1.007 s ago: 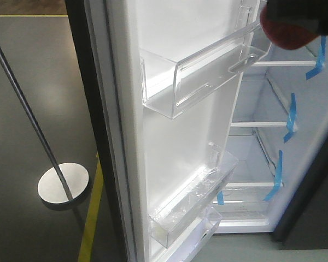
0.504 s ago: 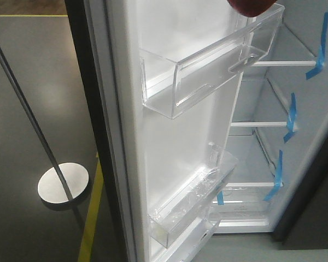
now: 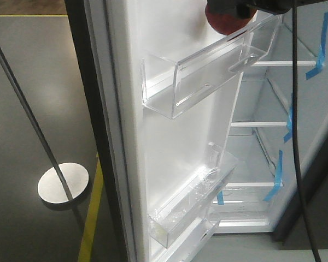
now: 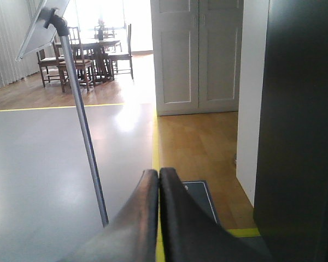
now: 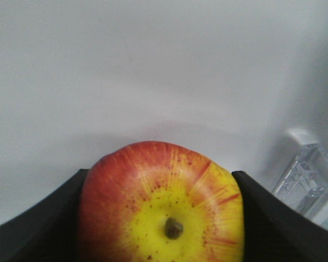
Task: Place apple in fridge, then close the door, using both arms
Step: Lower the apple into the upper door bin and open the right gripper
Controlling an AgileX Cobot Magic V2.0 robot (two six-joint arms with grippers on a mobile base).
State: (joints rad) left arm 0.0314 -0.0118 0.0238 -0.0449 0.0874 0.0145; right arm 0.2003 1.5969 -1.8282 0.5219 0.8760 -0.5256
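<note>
The red apple (image 3: 224, 24) hangs at the top of the front view, just above the inner end of the upper clear bin (image 3: 208, 76) on the open door (image 3: 169, 142). My right gripper (image 3: 238, 7) is shut on it. In the right wrist view the apple (image 5: 164, 207) shows its yellow stem dimple between the black fingers (image 5: 41, 229), facing away from the door's white liner. The fridge (image 3: 262, 153) stands open, white inside, with shelves and blue tape strips. My left gripper (image 4: 158, 172) is shut on nothing, out beside the fridge's dark side (image 4: 300, 136).
A thin metal pole (image 3: 27, 109) on a round base (image 3: 63, 182) stands left of the door. A black cable (image 3: 295, 136) hangs in front of the fridge opening. A lower clear door bin (image 3: 191, 202) juts out. Yellow floor tape (image 3: 93, 218) runs below the door.
The apple and my right gripper have moved left across the top of the view, from in front of the fridge shelves to above the upper door bin. A black cable now hangs in view.
</note>
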